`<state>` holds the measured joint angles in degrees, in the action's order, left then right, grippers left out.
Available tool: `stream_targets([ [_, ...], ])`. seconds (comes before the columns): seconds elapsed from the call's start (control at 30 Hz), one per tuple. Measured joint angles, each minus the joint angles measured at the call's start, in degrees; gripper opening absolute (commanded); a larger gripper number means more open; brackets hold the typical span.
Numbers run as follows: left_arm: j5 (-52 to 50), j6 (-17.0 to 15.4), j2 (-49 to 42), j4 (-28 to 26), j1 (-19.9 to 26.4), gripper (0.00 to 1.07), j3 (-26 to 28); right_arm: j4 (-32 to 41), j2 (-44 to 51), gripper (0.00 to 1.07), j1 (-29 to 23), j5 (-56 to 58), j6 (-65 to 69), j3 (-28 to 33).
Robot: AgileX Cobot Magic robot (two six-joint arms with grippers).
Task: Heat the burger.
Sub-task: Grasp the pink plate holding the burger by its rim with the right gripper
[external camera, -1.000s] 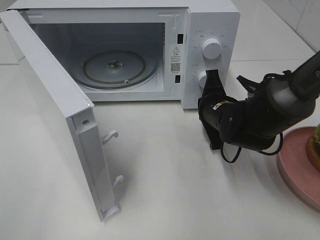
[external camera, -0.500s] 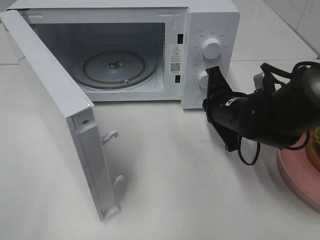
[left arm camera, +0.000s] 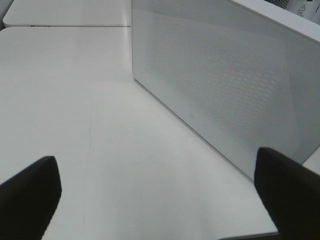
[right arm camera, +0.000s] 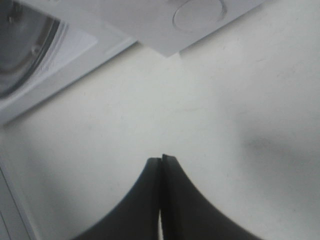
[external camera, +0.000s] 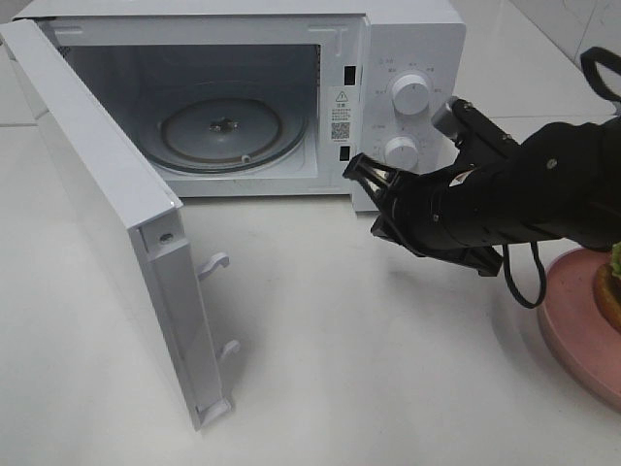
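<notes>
Right pincer [right arm camera: 161, 160], closed, has swung leftward toward the microwave [external camera: 417, 34] opening.

Right gripper [right arm camera: 161, 160] was found with fingertips pressed together over the white table [right arm camera: 235, 105]. Microwave [right arm camera: 140, 22] front stood at twelve o'clock from it, turntable [right arm camera: 20, 50] at ten.

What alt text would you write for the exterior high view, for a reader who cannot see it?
The right gripper, on a black robot arm, is in front of a white microwave whose door stands wide open, showing a bare glass turntable. At the right edge, a burger sits on a pink plate.
</notes>
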<state>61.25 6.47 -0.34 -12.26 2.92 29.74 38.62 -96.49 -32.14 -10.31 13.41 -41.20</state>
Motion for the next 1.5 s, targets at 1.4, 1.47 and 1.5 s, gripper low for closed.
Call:
stream_targets([
  [1.4, 0.0, 0.0, 0.0, 0.0, 0.0, 0.98, 0.0, -43.4, 16.4, 0.85, 11.6, 50.0, -10.6, 0.0],
  [1.47, 0.0, 0.0, 0.0, 0.0, 0.0, 0.98, 0.0, -43.7, 16.4, 0.85, 12.2, 49.7, -10.6, 0.0],
  [1.5, 0.0, 0.0, 0.0, 0.0, 0.0, 0.98, 0.0, -43.7, 16.4, 0.85, 12.2, 49.7, -10.6, 0.0],
])
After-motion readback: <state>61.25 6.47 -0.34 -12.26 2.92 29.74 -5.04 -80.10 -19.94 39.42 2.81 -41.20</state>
